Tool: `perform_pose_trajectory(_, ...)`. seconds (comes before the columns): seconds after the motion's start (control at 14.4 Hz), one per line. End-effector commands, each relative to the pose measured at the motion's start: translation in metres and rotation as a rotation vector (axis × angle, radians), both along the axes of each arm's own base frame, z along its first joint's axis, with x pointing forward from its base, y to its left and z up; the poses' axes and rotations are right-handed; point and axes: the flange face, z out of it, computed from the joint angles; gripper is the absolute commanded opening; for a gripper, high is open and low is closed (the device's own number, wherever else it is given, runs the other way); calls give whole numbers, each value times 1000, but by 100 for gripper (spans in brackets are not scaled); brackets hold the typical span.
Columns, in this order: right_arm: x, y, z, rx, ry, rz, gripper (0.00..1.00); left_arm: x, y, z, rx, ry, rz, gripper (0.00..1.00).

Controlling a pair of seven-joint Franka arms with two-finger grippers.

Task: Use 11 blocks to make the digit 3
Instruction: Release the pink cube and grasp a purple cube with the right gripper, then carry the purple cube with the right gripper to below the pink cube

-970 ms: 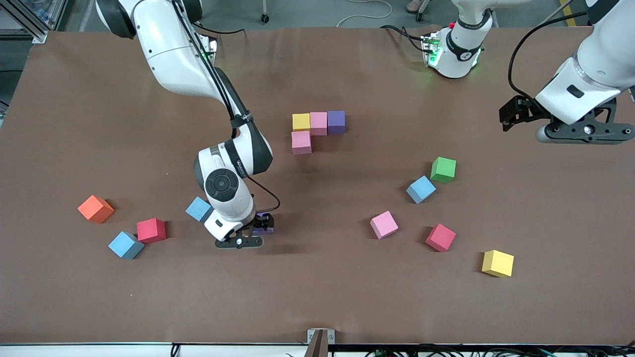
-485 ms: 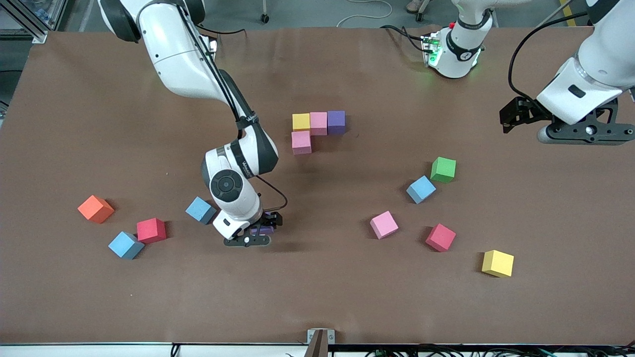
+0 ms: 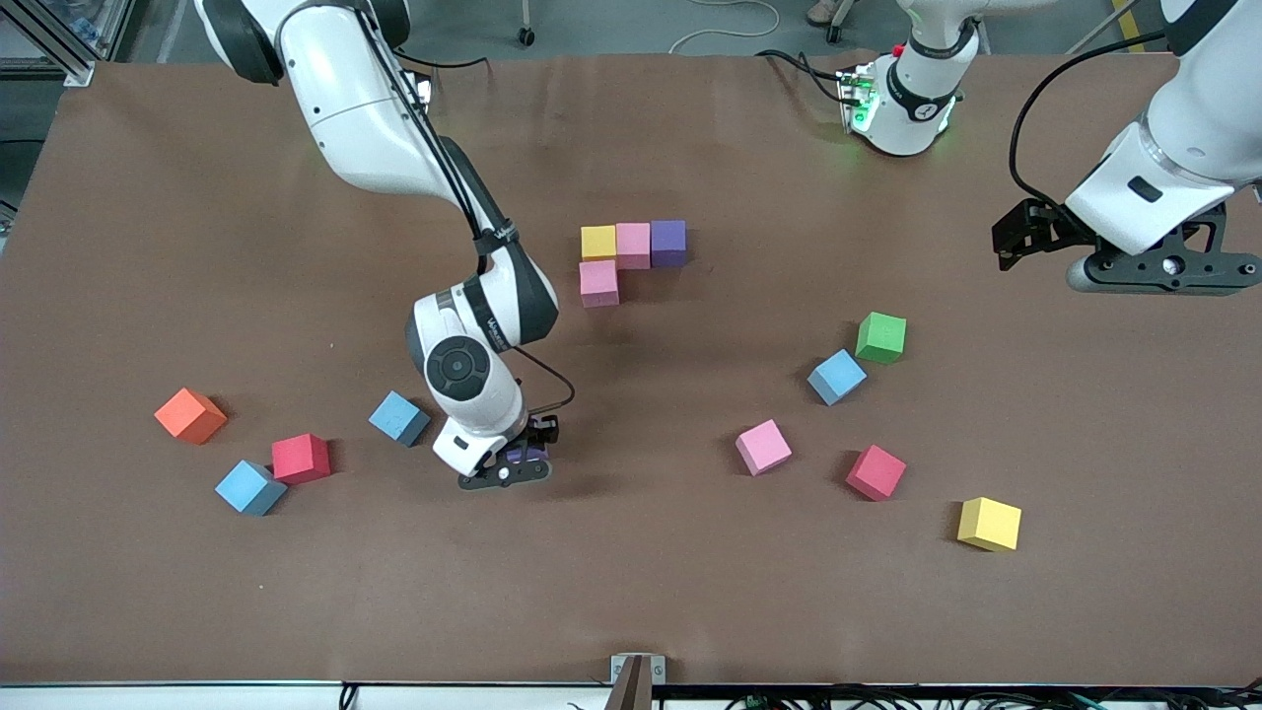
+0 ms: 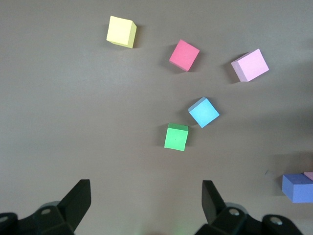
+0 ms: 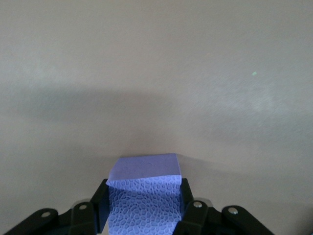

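Here right pincer [image 3: 520, 461] clamped on purple block [image 5: 143, 193] low on bench [image 3: 631, 592], presumably for the started digit 3 [image 3: 631, 258]; left pincer [image 4: 145, 201] spread apart, waiting over bench.

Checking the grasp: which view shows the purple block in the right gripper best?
Right wrist view: the purple block fills the space between the right gripper's fingers. In the front view the block is mostly hidden under the gripper. The left wrist view misses it.

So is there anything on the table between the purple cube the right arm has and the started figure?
Nothing visible. The right gripper is shut on the purple cube, and the brown table is bare from there up to the started figure. The blue cube sits off to the side.
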Motion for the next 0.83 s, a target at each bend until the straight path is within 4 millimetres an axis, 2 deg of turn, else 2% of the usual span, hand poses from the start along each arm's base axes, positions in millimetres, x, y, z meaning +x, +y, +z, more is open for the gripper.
perform_pose_trajectory(0.0, -23, 23, 9, -2, 67, 37, 0, -1, 0, 2, 8, -7, 3, 100)
perform_pose_trajectory(0.07, -32, 30, 12, -4, 77, 24, 0, -1, 0, 2, 8, -7, 3, 100)
perform_pose_trajectory(0.21, -60, 56, 17, -5, 81, 0, 0, -1, 0, 2, 6, -8, 3, 100)
perform_pose_trajectory(0.28, -71, 61, 19, -5, 84, -14, 0, -1, 0, 2, 7, -10, 3, 100)
perform_pose_trajectory(0.49, -107, 66, 30, 33, 44, -55, 0, -2, 0, 2, 9, -6, 3, 100)
perform_pose_trajectory(0.76, -165, 78, 21, 44, 35, -101, 0, -4, 0, 1, 10, 0, 4, 100)
